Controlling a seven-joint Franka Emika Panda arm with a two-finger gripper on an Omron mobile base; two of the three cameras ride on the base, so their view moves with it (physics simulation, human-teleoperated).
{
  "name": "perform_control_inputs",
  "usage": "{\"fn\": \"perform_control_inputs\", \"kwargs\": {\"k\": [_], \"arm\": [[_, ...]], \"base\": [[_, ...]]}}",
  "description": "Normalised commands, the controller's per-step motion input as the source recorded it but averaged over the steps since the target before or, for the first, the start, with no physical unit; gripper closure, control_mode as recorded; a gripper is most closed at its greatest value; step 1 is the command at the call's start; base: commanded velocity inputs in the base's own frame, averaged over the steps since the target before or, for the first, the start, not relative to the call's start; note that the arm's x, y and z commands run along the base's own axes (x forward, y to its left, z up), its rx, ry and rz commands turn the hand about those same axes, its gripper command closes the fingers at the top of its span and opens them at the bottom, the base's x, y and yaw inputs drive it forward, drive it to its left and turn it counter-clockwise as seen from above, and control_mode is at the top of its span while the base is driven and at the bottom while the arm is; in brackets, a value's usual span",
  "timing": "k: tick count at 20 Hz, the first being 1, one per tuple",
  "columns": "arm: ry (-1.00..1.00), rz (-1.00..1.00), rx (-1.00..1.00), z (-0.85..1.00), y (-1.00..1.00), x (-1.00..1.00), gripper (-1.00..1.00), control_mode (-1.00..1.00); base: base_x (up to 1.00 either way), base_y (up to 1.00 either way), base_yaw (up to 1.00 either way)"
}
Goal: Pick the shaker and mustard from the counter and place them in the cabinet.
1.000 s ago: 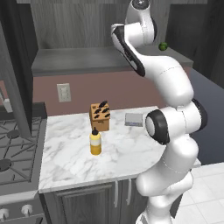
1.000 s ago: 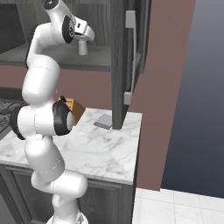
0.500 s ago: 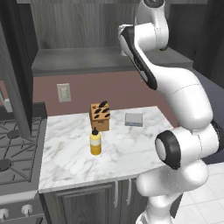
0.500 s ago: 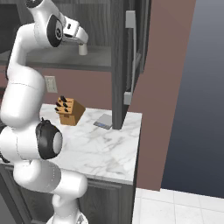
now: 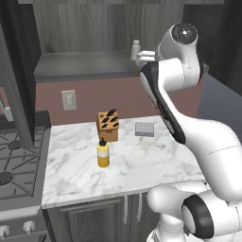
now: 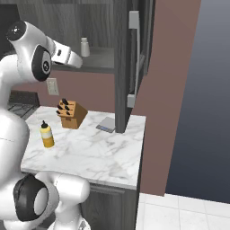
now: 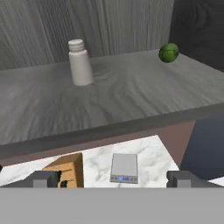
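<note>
In front of the cabinet shelf, claw: claw (image 7: 112,178) spread wide, holding nothing, touching nothing; raised at shelf height, just outside the front edge.
Shaker: shaker (image 7: 80,62) stands upright on the cabinet (image 7: 131,94) shelf board, toward the back, apart from the claw, ahead of it and to the left in the hand view.
Mustard: mustard (image 5: 103,152) upright on the tabletop (image 5: 142,165), well below the claw, near the front of the slab.
Shelf, other item: small green round object (image 7: 168,52) toward the back right in the hand view, well apart from the shaker.
Tabletop, other items: knife block (image 5: 108,125) just behind the mustard; flat grey scale (image 5: 144,129) to its right.
Surroundings: stove (image 5: 16,165) adjoins the tabletop on the left; wall outlet (image 5: 69,99) above it.
</note>
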Motion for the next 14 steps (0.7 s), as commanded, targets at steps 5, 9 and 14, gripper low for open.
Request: {"fn": "perform_control_inputs", "kwargs": {"k": [5, 9, 14], "arm": [[0.02, 0.06, -0.07, -0.86, 0.16, -1.00, -1.00, -1.00], [0.06, 0.09, -0.08, -1.00, 0.35, -1.00, -1.00, -1.00], [-0.04, 0.06, -0.07, -1.00, 0.75, -0.98, -1.00, -1.00]], "base": [[0.00, 0.00, 0.00], [0.00, 0.00, 0.00], [0.00, 0.00, 0.00]]}}
